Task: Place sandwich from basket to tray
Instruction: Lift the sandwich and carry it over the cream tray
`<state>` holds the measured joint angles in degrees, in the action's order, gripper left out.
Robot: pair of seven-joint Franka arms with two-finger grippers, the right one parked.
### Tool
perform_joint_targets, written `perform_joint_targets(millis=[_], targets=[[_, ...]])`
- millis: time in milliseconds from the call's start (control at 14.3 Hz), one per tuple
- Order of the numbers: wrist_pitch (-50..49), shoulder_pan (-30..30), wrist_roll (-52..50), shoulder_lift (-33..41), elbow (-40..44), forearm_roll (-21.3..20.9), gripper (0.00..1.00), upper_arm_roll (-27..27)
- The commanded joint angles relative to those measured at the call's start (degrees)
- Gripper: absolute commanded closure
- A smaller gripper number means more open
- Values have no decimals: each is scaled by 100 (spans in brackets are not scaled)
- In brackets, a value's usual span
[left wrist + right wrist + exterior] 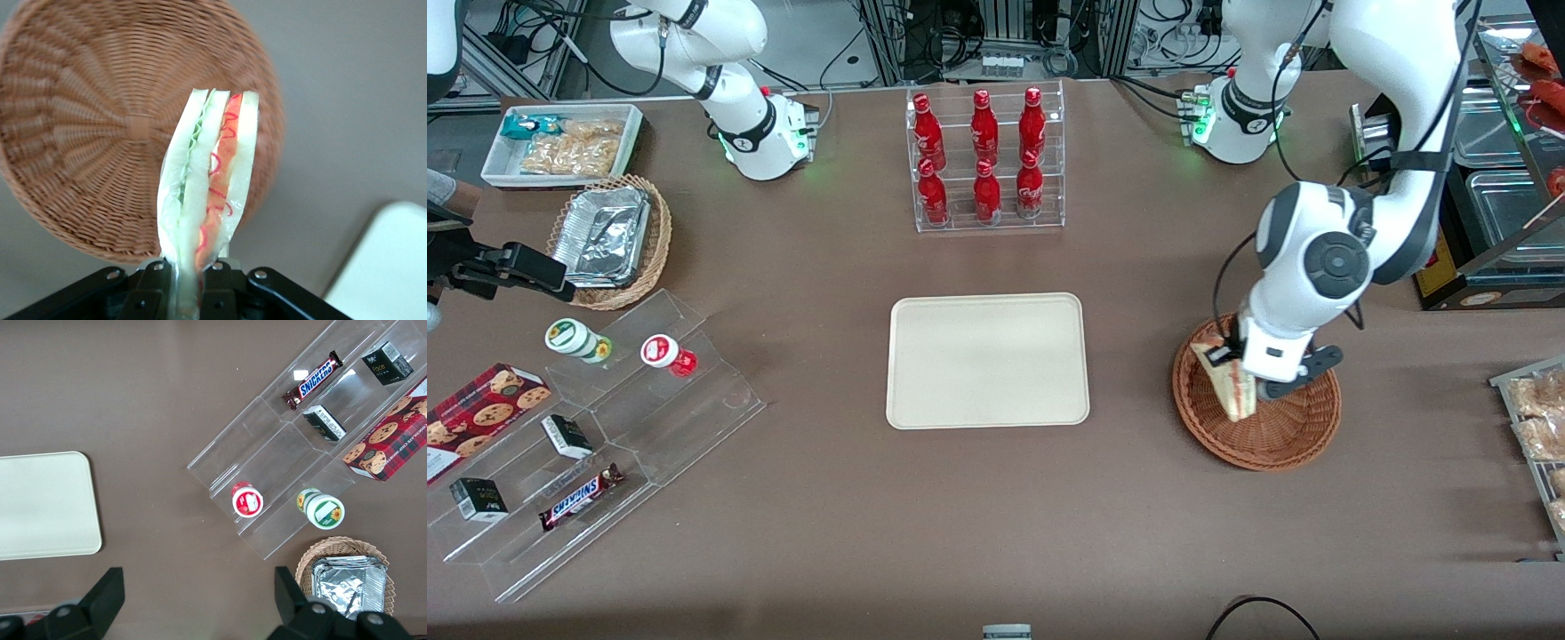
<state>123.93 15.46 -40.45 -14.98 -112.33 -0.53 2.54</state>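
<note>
Over the basket [1258, 418], toward the working arm's end of the table, the gripper [1240, 378] hangs w/ the sandwich [1230, 382] pinched between its fingers, clamped at one end. Sandwich is lifted clear of the weave; in the wrist view it [210, 187] sticks out from the jaws edge-on, white bread layers w/ green and red filling showing, basket [87, 133] under it w/ nothing else inside. Tray [987, 360] lies flat mid-table, well apart from the basket, nothing on it; a corner of it [383, 267] shows in the wrist view. Rack of red bottles [985, 158] stands farther from the front camera than the tray.
</note>
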Motion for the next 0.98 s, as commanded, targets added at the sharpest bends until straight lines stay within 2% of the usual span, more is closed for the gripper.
perform_joint_targets(millis=[0,140,560,910], targets=[[-562,439,354,-741,1070,26,92,36],[-572,694,100,-1006,1353,228,92,255],[-581,1731,-673,-1973,2469,263,93,282],[-519,2409,-1114,-2343,2769,254,95,282]])
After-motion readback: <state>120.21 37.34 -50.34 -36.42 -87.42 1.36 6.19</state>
